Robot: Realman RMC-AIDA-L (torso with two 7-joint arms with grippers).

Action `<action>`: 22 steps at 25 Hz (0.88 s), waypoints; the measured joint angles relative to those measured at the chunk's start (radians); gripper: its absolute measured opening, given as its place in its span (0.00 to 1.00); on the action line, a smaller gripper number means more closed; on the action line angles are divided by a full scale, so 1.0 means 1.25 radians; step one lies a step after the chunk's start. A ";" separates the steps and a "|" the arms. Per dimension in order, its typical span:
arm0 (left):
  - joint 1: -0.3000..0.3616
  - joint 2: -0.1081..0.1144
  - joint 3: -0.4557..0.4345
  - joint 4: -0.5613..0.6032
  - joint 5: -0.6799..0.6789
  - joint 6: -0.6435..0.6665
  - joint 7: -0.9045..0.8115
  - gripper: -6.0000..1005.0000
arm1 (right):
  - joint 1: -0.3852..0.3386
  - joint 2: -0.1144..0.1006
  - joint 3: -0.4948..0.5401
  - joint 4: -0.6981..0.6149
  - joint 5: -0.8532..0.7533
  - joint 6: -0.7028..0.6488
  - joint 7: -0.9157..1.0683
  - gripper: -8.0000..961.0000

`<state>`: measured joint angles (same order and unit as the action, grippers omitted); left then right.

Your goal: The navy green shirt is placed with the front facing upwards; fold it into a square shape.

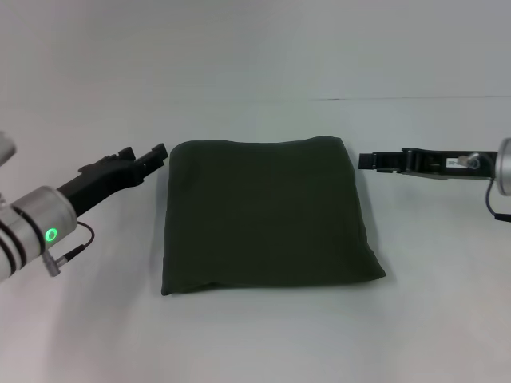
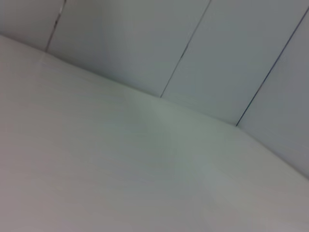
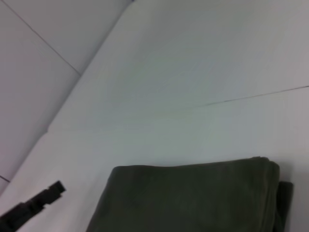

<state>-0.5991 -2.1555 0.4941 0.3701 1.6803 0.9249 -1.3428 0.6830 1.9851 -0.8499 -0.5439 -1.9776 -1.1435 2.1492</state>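
Nearest the head camera, the left arm's silver wrist section is showing a lit green ring at the lower left, and its black left claw [image 1: 152, 154] is reaching toward the far left corner of the navy green shirt [image 1: 267, 211], stopping just beside it without touching. Whether this claw is spread or pressed together cannot be told. The shirt is lying at the centre of the white desk [image 1: 263, 343], folded into a compact, roughly square stack with plain green fabric facing up; its near edge is sitting slightly wider than its far edge, and layered folds are showing along the far right corner in the right wrist view [image 3: 193, 198]. The right claw [image 1: 369, 161] is hovering level just beside the far right corner of the shirt, apart from the fabric; its state also cannot be told. In the right wrist view, the tip of the left claw [image 3: 46, 197] is appearing to the left of the stack. The left wrist view is showing only bare desk [image 2: 120, 169] and a panelled wall [image 2: 217, 48].
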 joint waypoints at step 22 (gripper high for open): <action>-0.116 -0.007 0.223 -0.011 0.000 -0.248 0.000 0.72 | -0.028 -0.003 0.065 -0.023 0.000 -0.046 0.001 0.71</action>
<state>-0.7440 -2.1646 0.7726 0.3570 1.6807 0.6146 -1.3424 0.6485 1.9813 -0.7689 -0.5729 -1.9773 -1.2006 2.1506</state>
